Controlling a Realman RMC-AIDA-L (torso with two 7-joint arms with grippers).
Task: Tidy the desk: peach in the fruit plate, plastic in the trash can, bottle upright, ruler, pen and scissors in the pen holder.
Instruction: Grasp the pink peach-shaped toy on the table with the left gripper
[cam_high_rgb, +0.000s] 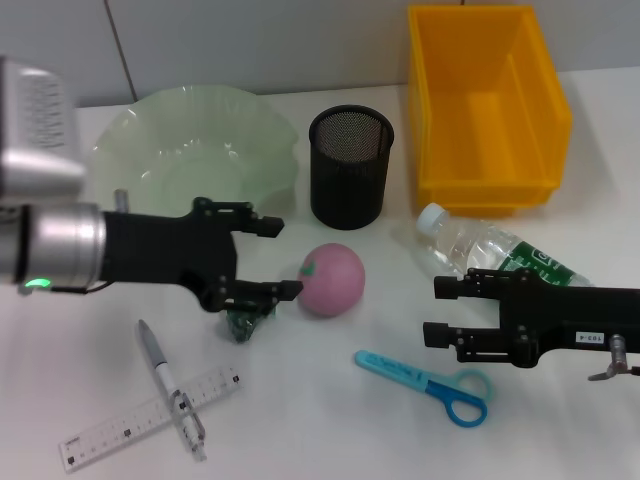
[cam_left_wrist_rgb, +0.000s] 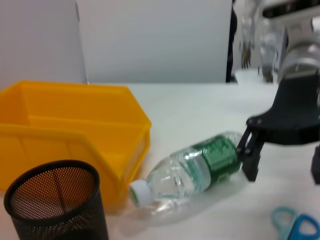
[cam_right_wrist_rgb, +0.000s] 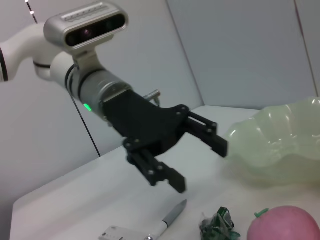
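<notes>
- left hand (cam_high_rgb: 275, 258) hovering low over the white surface (cam_high_rgb: 330, 420), fingers spread wide and holding nothing, just beside the pink peach (cam_high_rgb: 332, 279) and right above the crumpled green plastic (cam_high_rgb: 243, 322).
- right hand (cam_high_rgb: 446, 310) near the fallen bottle (cam_high_rgb: 495, 255), fingers parted and empty, tips pointing toward the middle of the surface; bottle's green-labelled end close by the hand, contact not clear.
- nothing yet tidied, by the look of things: pale green fruit plate (cam_high_rgb: 140, 150) bare, black mesh pen holder (cam_high_rgb: 350, 166) empty, yellow trash can (cam_high_rgb: 487, 105) empty.
- peach resting between fruit plate and bottle, in front of the pen holder, apart from both.
- bottle lying on its side in front of the trash can, white cap toward the pen holder.
- blue scissors (cam_high_rgb: 430, 382) flat on the surface, in front of the right hand.
- pen (cam_high_rgb: 168, 395) lying crossed over the clear ruler (cam_high_rgb: 150, 418) at the near left edge, well apart from the pen holder.
- judged stage: very start, with all six items left; left hand seemingly lined up for the peach or the plastic, which of the two not sure.
- likely snag ahead: plastic scrap small and partly under the lower finger (cam_high_rgb: 262, 291), easy to nudge the peach rolling.
</notes>
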